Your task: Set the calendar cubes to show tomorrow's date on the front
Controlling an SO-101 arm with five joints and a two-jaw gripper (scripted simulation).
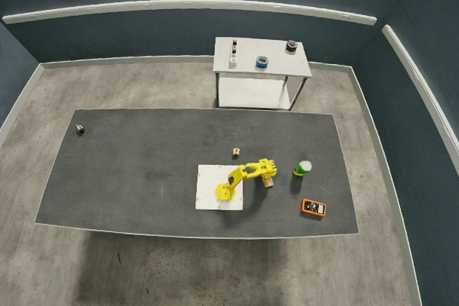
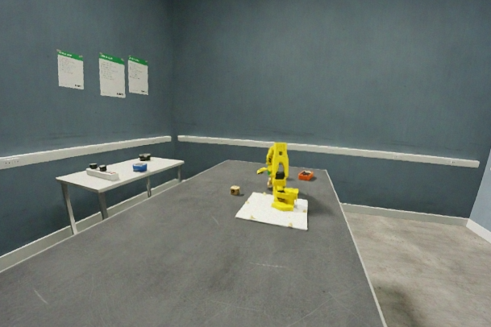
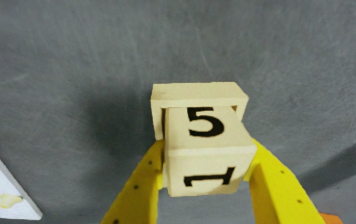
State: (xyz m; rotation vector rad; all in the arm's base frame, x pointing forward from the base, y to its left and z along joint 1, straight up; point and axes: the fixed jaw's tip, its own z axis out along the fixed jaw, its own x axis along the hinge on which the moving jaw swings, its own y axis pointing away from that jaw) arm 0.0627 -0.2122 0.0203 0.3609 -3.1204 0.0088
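On the dark table [image 1: 136,181], your yellow arm [image 1: 245,174] reaches out from its white mat [image 1: 211,188] toward the tray [image 3: 199,95], with the gripper [image 3: 207,172] lowered around the cube [image 3: 207,150] that sits in it. In the wrist view, the two yellow fingers flank that cube on either side, closed in to its side faces or very nearly so; you cannot tell from the pictures whether they are gripping it or just touching it. The cube's upper face reads 5, and the face toward the camera shows a 1 turned on its side. It sits partly inside the pale wooden tray, whose rim frames it at the back and sides. A second cube [image 1: 236,151] lies loose on the table, well apart from the tray, beyond the mat's far edge. A green bottle [image 1: 302,168] stands near the gripper, and an orange meter [image 1: 313,207] lies beyond it.
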